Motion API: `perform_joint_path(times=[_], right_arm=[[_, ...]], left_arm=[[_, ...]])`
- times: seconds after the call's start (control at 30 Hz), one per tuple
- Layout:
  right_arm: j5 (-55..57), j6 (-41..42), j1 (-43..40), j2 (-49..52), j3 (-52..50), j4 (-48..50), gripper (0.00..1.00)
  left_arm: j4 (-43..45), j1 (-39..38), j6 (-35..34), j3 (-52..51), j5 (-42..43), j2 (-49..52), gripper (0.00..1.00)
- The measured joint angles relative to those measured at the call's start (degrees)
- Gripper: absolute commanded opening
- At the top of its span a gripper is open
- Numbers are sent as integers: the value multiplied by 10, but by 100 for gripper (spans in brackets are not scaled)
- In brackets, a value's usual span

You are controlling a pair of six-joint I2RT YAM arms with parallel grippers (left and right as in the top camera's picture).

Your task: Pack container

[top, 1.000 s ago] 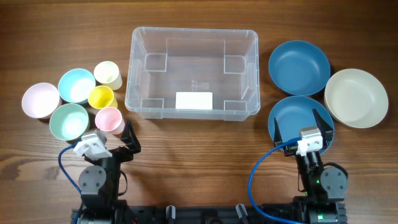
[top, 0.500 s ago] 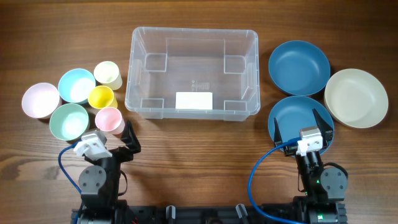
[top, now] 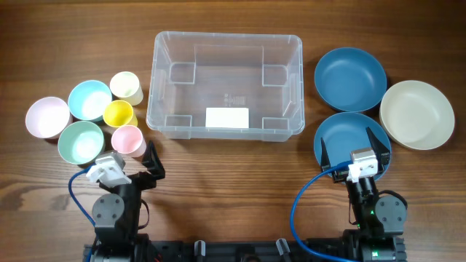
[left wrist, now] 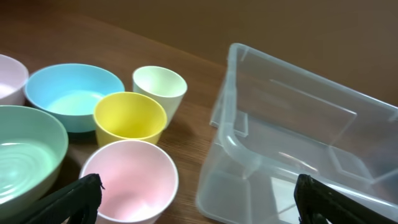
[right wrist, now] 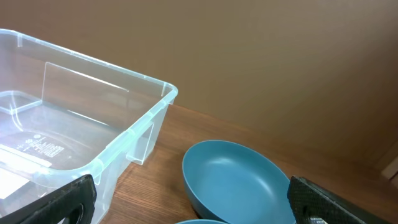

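The clear plastic container [top: 224, 84] stands at the table's middle back, with only a white label [top: 227, 118] on its bottom. It also shows in the left wrist view [left wrist: 298, 155] and the right wrist view [right wrist: 74, 130]. My left gripper [top: 135, 161] is open and holds nothing, just in front of a pink cup [top: 127, 140] [left wrist: 127, 180]. My right gripper [top: 355, 149] is open and holds nothing, over the near blue bowl [top: 342, 131]. A second blue bowl [top: 350, 70] [right wrist: 233, 177] lies behind it.
Left of the container stand a yellow cup [top: 118, 113], a cream cup [top: 126, 87], a light blue bowl [top: 89, 100], a green bowl [top: 80, 142] and a pale pink bowl [top: 46, 117]. A cream bowl [top: 416, 114] lies at the far right.
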Motion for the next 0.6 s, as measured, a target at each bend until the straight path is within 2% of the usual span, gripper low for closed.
perform_joint_path(times=[0.37,0.43,0.5,0.6], right_arm=[[0,0,0,0,0,0,100],[0,0,0,0,0,0,100],[0,0,0,0,0,0,100],[0,0,0,0,0,0,100]], left_arm=[[42,0,-14,0,179,0,100],[31,0,-17,2,187,0,99],[-16,0,-27,24,163,5,99],[-127,0,-57,128,62,56,100]])
